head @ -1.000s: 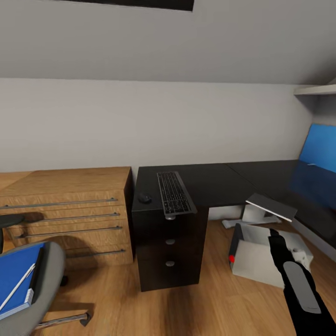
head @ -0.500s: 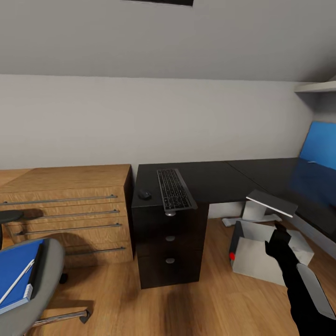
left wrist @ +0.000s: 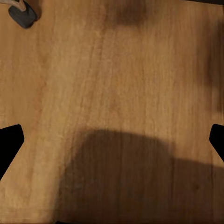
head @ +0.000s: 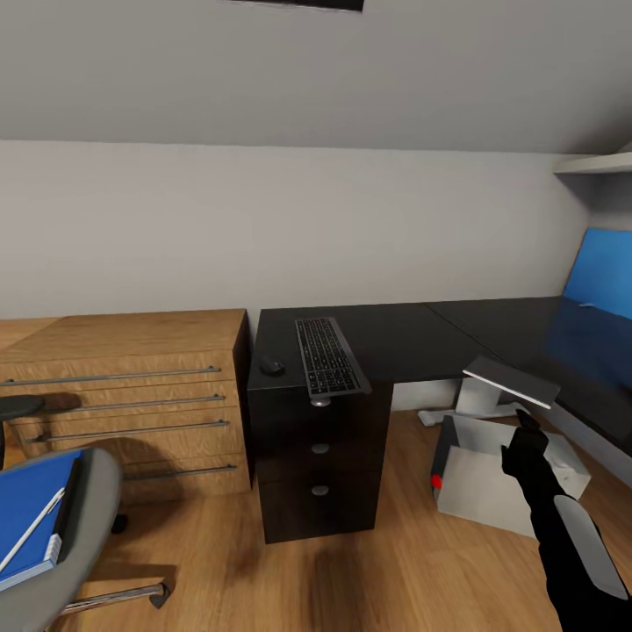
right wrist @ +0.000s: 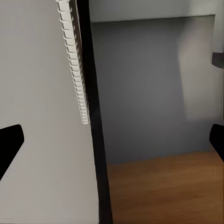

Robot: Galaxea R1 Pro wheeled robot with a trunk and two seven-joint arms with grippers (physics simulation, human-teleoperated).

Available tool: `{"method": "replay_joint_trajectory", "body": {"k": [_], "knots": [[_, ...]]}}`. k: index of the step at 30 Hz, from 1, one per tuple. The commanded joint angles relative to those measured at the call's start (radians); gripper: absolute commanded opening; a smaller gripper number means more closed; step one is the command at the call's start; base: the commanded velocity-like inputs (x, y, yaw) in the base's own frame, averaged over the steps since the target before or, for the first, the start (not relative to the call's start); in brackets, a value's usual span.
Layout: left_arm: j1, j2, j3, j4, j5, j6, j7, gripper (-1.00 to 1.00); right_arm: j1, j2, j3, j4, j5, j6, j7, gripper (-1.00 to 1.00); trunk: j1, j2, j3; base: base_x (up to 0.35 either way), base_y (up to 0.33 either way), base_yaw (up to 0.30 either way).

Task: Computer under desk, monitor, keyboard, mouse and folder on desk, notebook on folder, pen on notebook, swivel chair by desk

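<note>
The black desk (head: pixel 412 338) bears the keyboard (head: pixel 329 355), which overhangs the front edge, and the mouse (head: pixel 271 367) to its left. The pale computer (head: pixel 483 483) lies tilted on the floor by the desk, red light (head: pixel 436 482) at its corner. My right gripper (head: pixel 526 423) hovers over it, open; close ahead of the right gripper (right wrist: pixel 112 144) is a pale panel (right wrist: pixel 42 140) with a dark edge. On the swivel chair (head: pixel 83 527) at lower left lie the blue folder (head: pixel 22 518), dark notebook (head: pixel 68 507) and pen (head: pixel 35 527). My left gripper (left wrist: pixel 112 144) is open over bare floor.
A light oak cabinet (head: pixel 123 395) stands left of the desk. A flat grey slab (head: pixel 511 383) on a pale stand sits behind the computer; I cannot tell if it is the monitor. A blue wall panel (head: pixel 601 272) is at far right. A castor (left wrist: pixel 22 14) is near the left gripper.
The head view shifted slightly, so the room sits a little higher. My right gripper rose and reached a little further forward over the computer. Nothing was grasped.
</note>
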Motion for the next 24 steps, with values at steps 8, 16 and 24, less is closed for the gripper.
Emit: {"method": "replay_joint_trajectory", "body": {"k": [8,16,24], "knots": [[0.000,0.001,-0.005,0.007,0.009,0.003,0.009,1.00,0.000,0.000,-0.001,-0.002,0.014,-0.003,0.001,1.00,0.000,0.000,-0.001,0.000,0.000,0.000],[0.000,0.001,-0.005,0.012,0.009,0.003,0.009,1.00,0.000,-0.001,-0.003,0.003,0.021,-0.008,0.137,1.00,0.000,0.000,-0.001,0.000,0.000,0.000],[0.000,0.000,-0.004,0.038,0.006,0.003,0.009,1.00,0.000,-0.003,-0.005,0.038,0.021,-0.010,0.285,1.00,0.000,0.000,-0.001,0.000,0.000,0.000]]}}
